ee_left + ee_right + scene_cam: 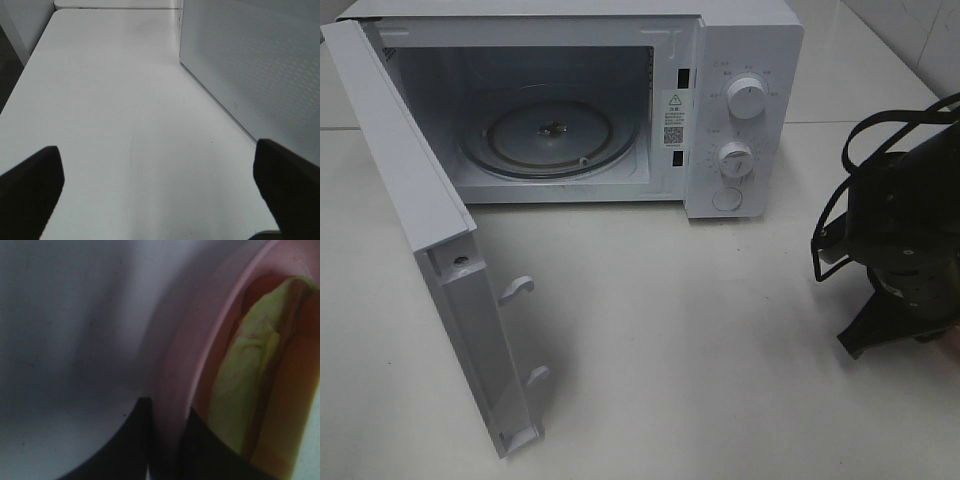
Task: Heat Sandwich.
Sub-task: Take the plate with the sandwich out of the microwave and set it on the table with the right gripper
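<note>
My right gripper [167,440] is pinching the rim of the pink plate [180,365] at the worktop's right edge, the sandwich [245,385] lying just inboard of my fingers, its long axis running away from them. The open microwave [745,110] waits toward the far-left; my left gripper [160,190] hangs spread over bare table.
</note>
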Tool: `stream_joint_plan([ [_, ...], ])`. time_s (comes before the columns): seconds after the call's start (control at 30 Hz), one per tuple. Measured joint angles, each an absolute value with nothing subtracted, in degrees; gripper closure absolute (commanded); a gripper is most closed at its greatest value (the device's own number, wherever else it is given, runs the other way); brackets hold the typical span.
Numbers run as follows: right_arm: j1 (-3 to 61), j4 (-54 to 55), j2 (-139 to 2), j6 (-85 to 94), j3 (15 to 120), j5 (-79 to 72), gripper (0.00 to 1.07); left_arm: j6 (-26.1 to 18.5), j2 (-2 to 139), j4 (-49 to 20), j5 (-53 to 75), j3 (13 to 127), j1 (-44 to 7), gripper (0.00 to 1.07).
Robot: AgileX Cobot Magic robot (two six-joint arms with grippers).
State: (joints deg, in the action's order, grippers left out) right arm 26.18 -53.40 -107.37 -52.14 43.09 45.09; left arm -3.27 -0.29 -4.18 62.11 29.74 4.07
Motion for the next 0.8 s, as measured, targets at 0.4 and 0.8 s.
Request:
stream_joint_plan([
  [0.4, 26.18, -54.20, -108.23, -53.74, 43.09, 42.51, 1.00, -3.27, -0.29, -4.18, 62.11, 29.74, 4.07, 0.09],
  [0.8, 26.18, -54.66, -108.75, -54.77, 43.09, 41.20, 0.95, -3.27, -0.29, -4.18, 62.11, 29.74, 4.07, 0.09],
])
